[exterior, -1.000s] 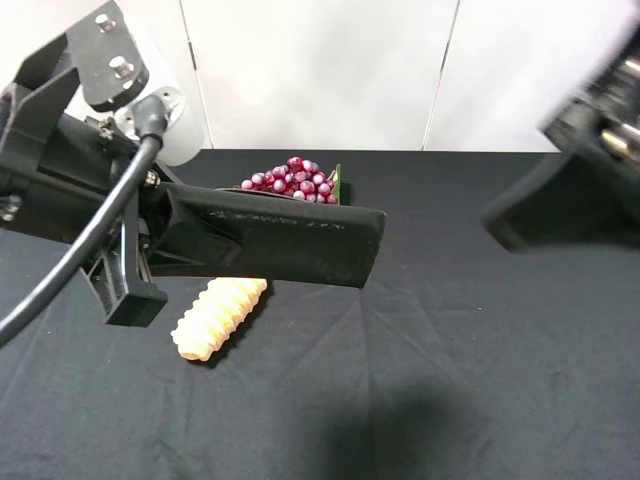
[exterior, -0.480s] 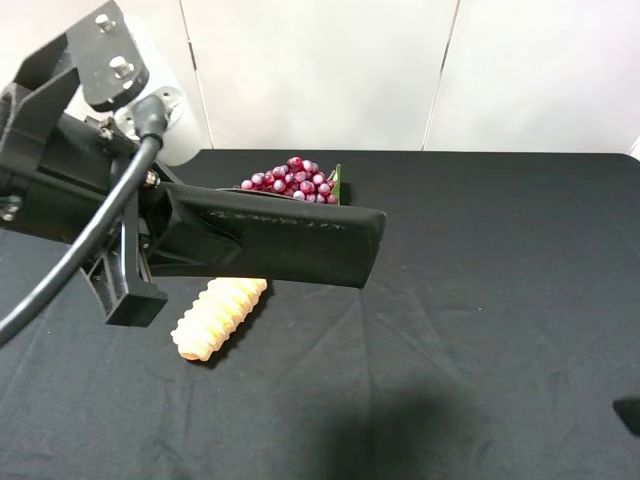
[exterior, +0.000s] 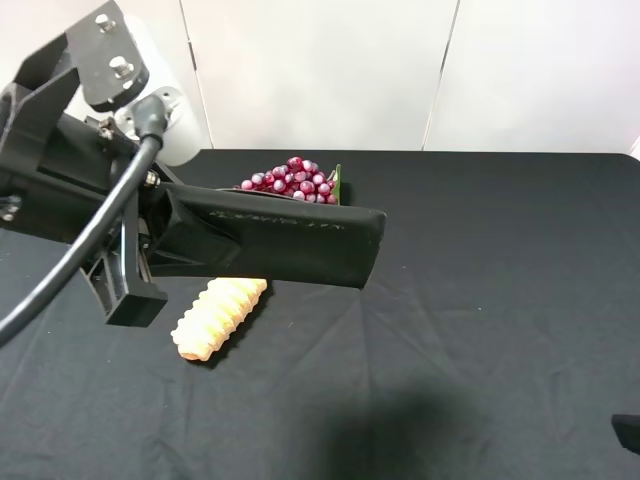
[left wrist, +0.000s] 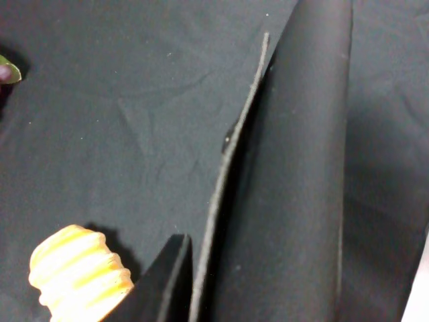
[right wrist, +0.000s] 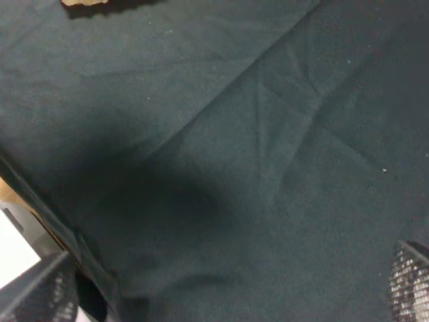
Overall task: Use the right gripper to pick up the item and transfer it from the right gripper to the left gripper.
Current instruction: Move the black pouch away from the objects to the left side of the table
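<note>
The item, a flat black pouch (exterior: pixel 290 243) with a stitched edge, sticks out to the right from my left gripper (exterior: pixel 160 245), which is shut on its near end and holds it level above the table. In the left wrist view the pouch (left wrist: pixel 295 168) fills the middle and right, with one black finger (left wrist: pixel 164 285) beside it. Only a small black corner of my right gripper (exterior: pixel 628 432) shows at the lower right edge of the high view. In the right wrist view the right gripper (right wrist: pixel 221 282) is open and empty above bare cloth, well apart from the pouch.
A red grape bunch (exterior: pixel 292 178) lies at the back of the black cloth-covered table (exterior: pixel 480 300), behind the pouch. A ridged yellow-orange bread-like piece (exterior: pixel 218 315) lies under the pouch's near end and also shows in the left wrist view (left wrist: pixel 80 275). White walls stand behind.
The right arm, blurred at the upper right a second ago, has dropped away to the lower right edge. The left arm and the pouch have not moved.
</note>
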### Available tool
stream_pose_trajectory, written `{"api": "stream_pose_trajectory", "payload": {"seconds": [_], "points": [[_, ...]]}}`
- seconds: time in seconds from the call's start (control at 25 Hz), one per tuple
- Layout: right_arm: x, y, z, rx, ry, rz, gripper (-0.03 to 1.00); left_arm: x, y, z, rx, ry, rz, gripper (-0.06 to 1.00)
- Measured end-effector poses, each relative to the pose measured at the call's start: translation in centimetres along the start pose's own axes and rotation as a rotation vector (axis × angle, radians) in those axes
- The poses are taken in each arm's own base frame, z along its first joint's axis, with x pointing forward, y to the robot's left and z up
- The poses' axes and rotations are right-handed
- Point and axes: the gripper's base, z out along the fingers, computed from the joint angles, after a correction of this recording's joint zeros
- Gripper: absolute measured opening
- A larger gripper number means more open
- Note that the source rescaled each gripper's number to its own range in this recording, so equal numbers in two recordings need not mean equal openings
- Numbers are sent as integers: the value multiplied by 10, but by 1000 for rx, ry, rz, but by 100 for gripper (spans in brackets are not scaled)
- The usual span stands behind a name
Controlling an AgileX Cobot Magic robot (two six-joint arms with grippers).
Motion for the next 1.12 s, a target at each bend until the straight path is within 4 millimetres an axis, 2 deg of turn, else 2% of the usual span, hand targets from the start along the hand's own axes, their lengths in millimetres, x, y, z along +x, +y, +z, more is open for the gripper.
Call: {"api": "stream_pose_trajectory", "payload": {"seconds": [0.48, 0.68, 0.92, 1.12], "points": [[0, 0, -1, 12, -7, 17, 100, 0, 0, 0, 0, 0, 0, 0], [7, -5, -13, 147, -108, 131, 100, 0, 0, 0, 0, 0, 0, 0], [22, 0, -33, 336, -274, 249, 100, 0, 0, 0, -1, -2, 0, 0], [24, 3, -36, 418, -303, 303, 100, 0, 0, 0, -2, -3, 0, 0]]}}
